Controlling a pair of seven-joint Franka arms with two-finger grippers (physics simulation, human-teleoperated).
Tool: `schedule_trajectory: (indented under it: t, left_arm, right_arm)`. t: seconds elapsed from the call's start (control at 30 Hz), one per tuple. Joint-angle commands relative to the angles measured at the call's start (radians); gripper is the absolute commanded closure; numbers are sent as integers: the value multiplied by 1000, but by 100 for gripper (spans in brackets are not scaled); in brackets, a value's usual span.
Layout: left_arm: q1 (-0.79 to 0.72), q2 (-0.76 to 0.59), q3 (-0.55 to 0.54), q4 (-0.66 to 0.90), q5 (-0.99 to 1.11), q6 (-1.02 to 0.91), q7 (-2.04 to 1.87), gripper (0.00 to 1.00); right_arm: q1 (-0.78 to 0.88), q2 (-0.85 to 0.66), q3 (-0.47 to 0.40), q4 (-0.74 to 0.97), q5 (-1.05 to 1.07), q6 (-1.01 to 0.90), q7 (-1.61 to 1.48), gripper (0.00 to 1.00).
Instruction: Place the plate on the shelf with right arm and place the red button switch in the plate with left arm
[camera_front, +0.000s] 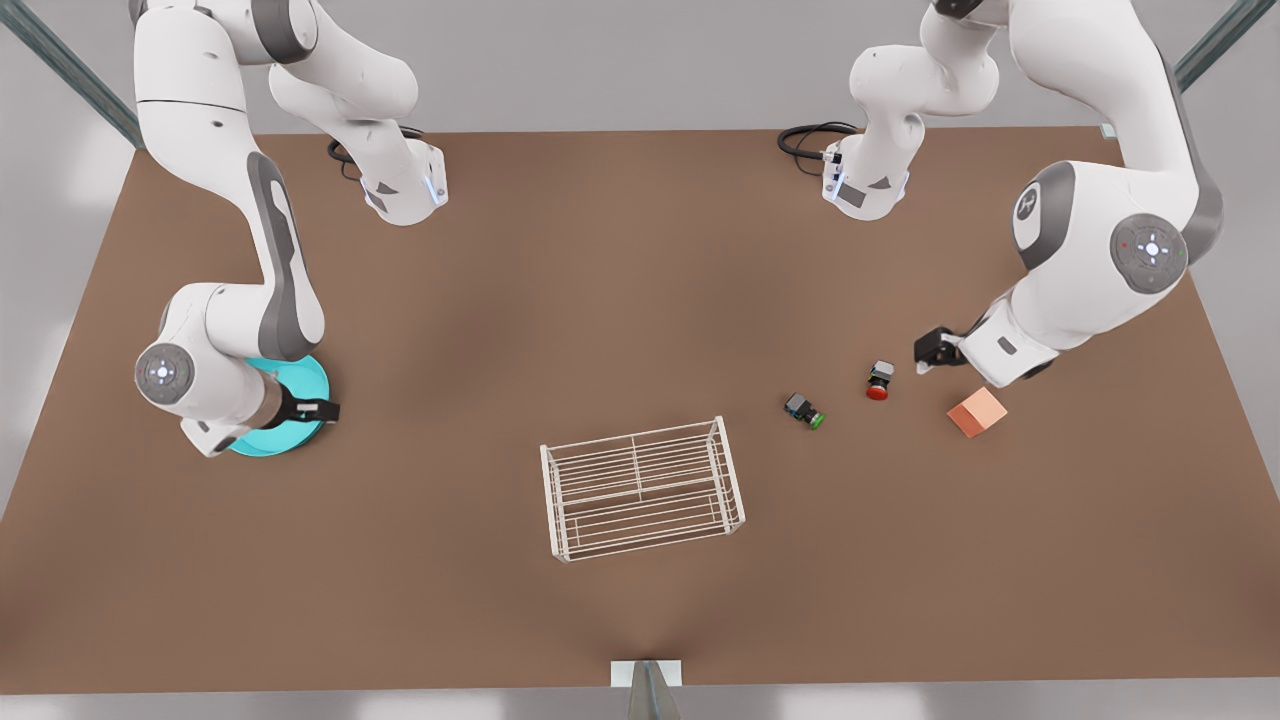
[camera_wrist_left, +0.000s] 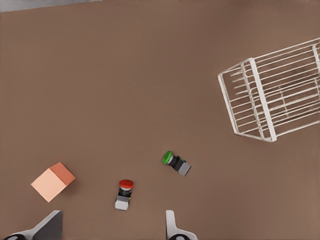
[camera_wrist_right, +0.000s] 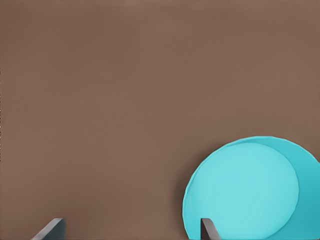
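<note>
Here the rack (camera_front: 643, 487) stands on the brown table (camera_front: 640, 260), upright and bare. Taking the rack as the landmark: toward the front view's right of it lies the green-capped switch (camera_front: 804, 410), and just past that, farther from the rack, the red button switch (camera_front: 879, 381), tipped on its side. The orange cube (camera_front: 977, 412) sits beyond both, farthest from the rack.

The left gripper (camera_front: 925, 362) hangs just beyond the red switch on the side away from the rack, close to the cube, not touching either; in the left wrist view its fingers (camera_wrist_left: 171, 224) are spread wide, with nothing between them.

Well apart from the rack, toward the front view's left, the turquoise plate (camera_front: 300, 395) lies flat on the table. The right gripper (camera_front: 322, 409) hovers at the plate's rack-side rim, fingers (camera_wrist_right: 207, 229) parted and empty.
</note>
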Motion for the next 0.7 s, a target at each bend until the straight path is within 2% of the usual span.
schedule_trajectory:
  t: [0.0,0.1,0.17,0.4,0.47,0.63,0.67]
  left_arm:
    - [0,-2,-1,-4,-3,64,10,0]
    - [12,-8,-3,-4,2,3,-1,0]
    - [12,1,-5,-10,12,-62,-55,0]
    - [15,-2,-1,-32,12,-86,-58,0]
    - [15,0,-1,-33,12,-86,-58,0]
    - [15,-2,-1,-41,12,-99,-59,0]
    - [15,-2,-1,-45,12,-99,-68,0]
  right_arm:
    - [0,-1,0,-1,2,78,-13,0]
    - [-56,10,0,-1,8,22,-43,0]
    - [-113,21,0,-8,31,25,-169,0]
    - [-251,59,5,-51,23,45,-514,0]
    - [-269,85,3,-38,15,110,-691,0]
    - [-331,108,14,-71,-127,332,-722,0]
    - [-403,110,77,-79,-130,355,-723,0]
